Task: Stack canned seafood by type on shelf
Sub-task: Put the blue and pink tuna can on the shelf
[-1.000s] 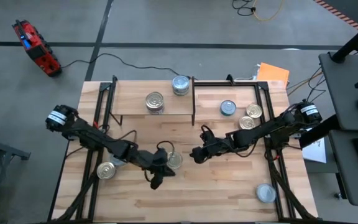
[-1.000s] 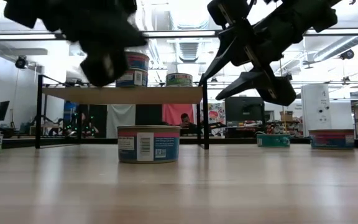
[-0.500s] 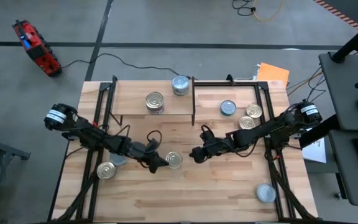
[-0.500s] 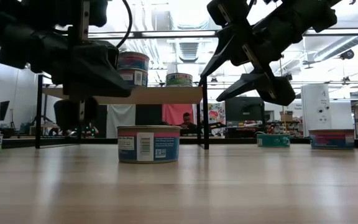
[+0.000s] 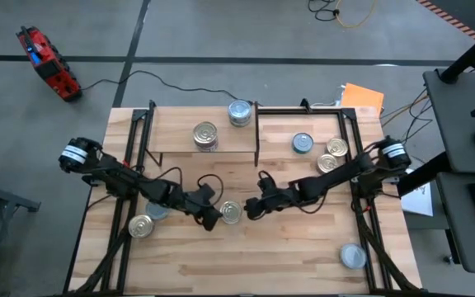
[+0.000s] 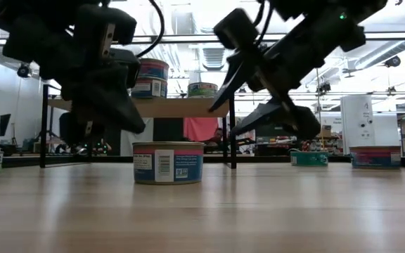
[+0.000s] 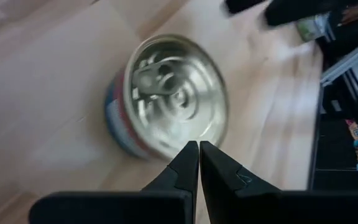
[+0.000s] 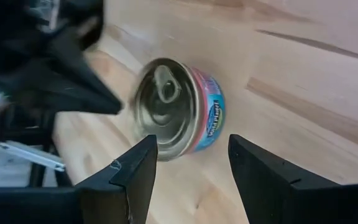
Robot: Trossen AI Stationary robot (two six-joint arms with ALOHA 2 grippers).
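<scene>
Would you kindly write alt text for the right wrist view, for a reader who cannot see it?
A small round tin with a silver pull-tab lid and a pink-and-blue label sits on the light wooden tabletop, framed between the open jaws of the right gripper. The dark left gripper shows just beyond the tin.

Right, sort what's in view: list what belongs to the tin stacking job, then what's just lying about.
Job:
- tins on the tabletop, such as the middle tin
- three tins on the shelf
- left end effector, shut
- right end effector, open

Lying about:
- red device on the floor
- orange sheet
</scene>
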